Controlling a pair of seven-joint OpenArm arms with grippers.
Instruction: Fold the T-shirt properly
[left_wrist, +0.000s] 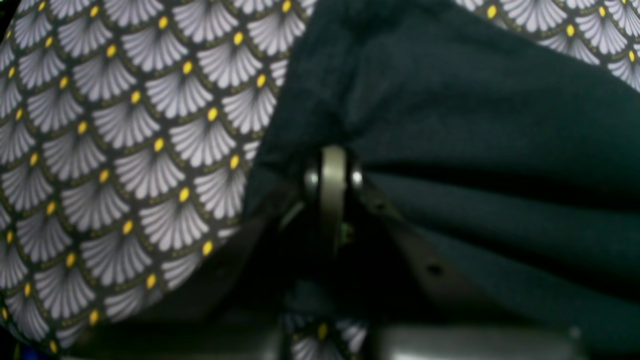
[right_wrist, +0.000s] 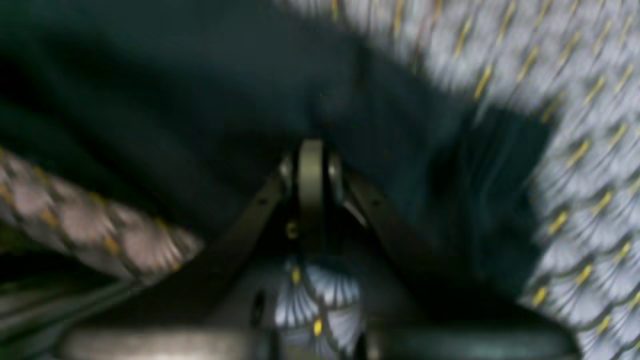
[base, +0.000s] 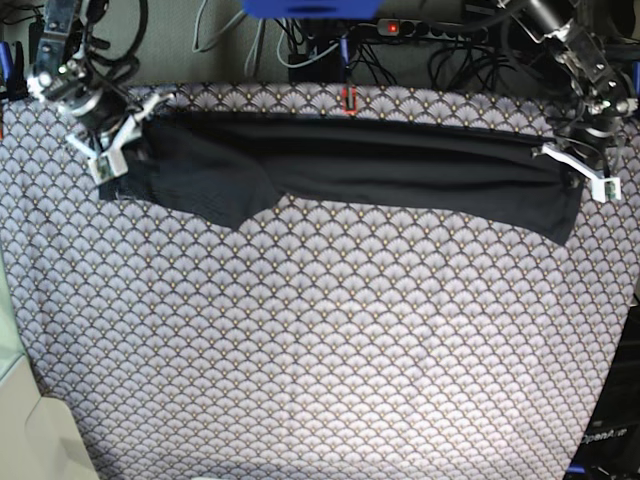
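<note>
Base view shows my left gripper (base: 572, 166) and right gripper (base: 128, 128) clamped on the T-shirt (base: 400, 165), stretched across the far tablecloth (base: 320, 350). Cables (base: 300, 30) crowd behind.

I worked in what looked like a robotics lab: beyond my pincers ran tangled black cables (base: 300, 40) and a black power strip with a red switch (base: 425, 30), behind the grey scallop-print tablecloth (base: 320, 350).
</note>
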